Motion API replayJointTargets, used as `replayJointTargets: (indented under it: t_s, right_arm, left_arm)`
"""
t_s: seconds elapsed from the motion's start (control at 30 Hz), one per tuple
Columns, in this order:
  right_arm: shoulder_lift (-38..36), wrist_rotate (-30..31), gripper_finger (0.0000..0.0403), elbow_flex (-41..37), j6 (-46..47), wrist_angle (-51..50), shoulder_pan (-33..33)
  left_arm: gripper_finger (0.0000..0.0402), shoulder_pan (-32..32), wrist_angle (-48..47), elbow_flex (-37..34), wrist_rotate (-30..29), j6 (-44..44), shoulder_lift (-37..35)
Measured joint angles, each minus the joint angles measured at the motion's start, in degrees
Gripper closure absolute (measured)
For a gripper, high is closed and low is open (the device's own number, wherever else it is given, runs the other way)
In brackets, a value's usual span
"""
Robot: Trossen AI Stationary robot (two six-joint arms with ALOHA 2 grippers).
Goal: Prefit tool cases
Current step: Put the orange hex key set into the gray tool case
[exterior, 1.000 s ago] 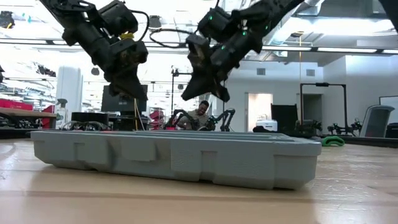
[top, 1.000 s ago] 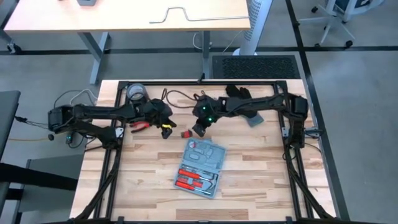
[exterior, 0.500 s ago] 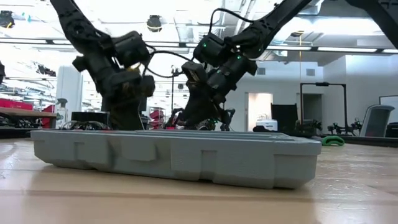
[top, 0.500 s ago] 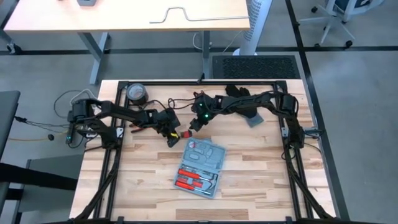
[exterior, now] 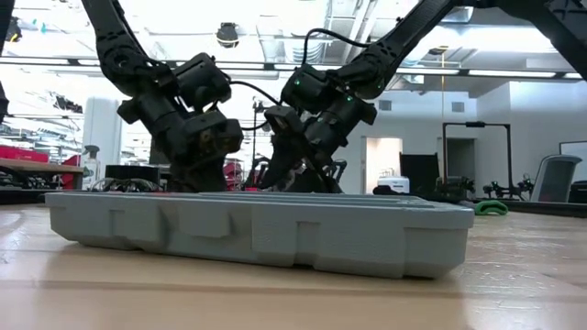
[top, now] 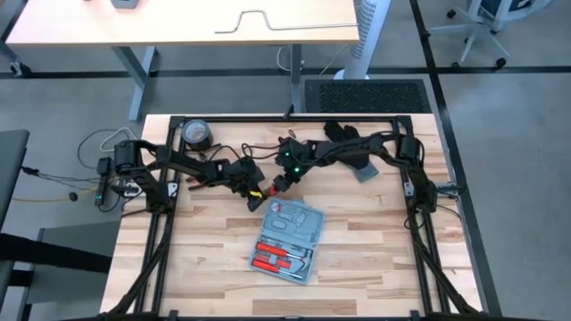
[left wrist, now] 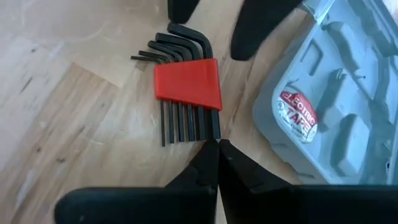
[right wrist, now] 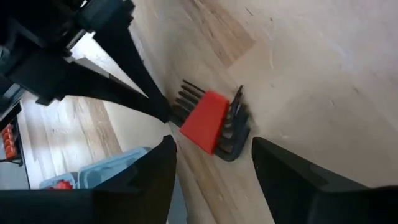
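Wooden table (top: 375,241); tool case (top: 287,241) just beside left end effector (top: 257,195)

Tool case (left wrist: 336,106) cut off by frame edge.

Blue-grey tool case (top: 285,241) holding red-handled tools (top: 271,257); red holder (left wrist: 188,84) grips seemingly black hex keys (left wrist: 180,124).

A grey floor (top: 517,134) surrounds the pale wooden surface (top: 375,250). Beyond it stands a light wood desk (top: 178,22) on grey legs, with a black ribbed mat (top: 366,94) beside it and an office chair base (top: 486,27) toward one corner. At table height, the room shows white walls (exterior: 514,137), bright ceiling lights (exterior: 495,41) and a doorway.
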Motion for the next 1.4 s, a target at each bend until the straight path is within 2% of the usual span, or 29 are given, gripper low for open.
replayJointTargets:
  t_s: [0.53, 0.67, 0.77, 0.9, 1.07, 1.23, 1.4]
  right_arm:
    - [0.0, 0.8, 0.0200, 0.1, -0.4, -0.6, -3.2]
    - [1.0, 0.2, 0.0200, 0.1, -0.1, -0.4, -2.7]
    - [1.6, -2.5, 0.0201, 0.3, 0.9, -1.1, -2.4]
    - [2.5, -0.4, 0.0201, 0.3, 1.7, 0.3, -1.1]
    - [2.7, -1.0, 0.0211, 0.3, 2.6, 0.1, -1.2]
    - [2.8, -1.2, 0.0250, 0.3, 1.6, -0.8, -1.5]
    - [3.0, -1.1, 0.0358, 0.1, 1.2, -0.8, -1.5]
  left_arm:
    - [0.0401, 1.4, 1.3, 0.0, -2.3, 1.1, 0.1]
    - [0.0401, 1.8, 2.9, 0.0, -3.2, 1.0, 0.3]
    - [0.0401, 1.8, 3.1, 0.5, -4.7, 1.0, 0.3]
    - [0.0401, 1.9, 3.4, 0.5, -4.3, 0.7, 1.0]
    - [0.0401, 1.6, 3.1, 0.7, -3.5, 0.4, 1.8]
    - [0.0401, 1.6, 3.3, 0.7, -3.5, 0.3, 2.1]
    - [0.0401, 1.9, 3.3, 0.7, -3.3, 0.2, 2.1]
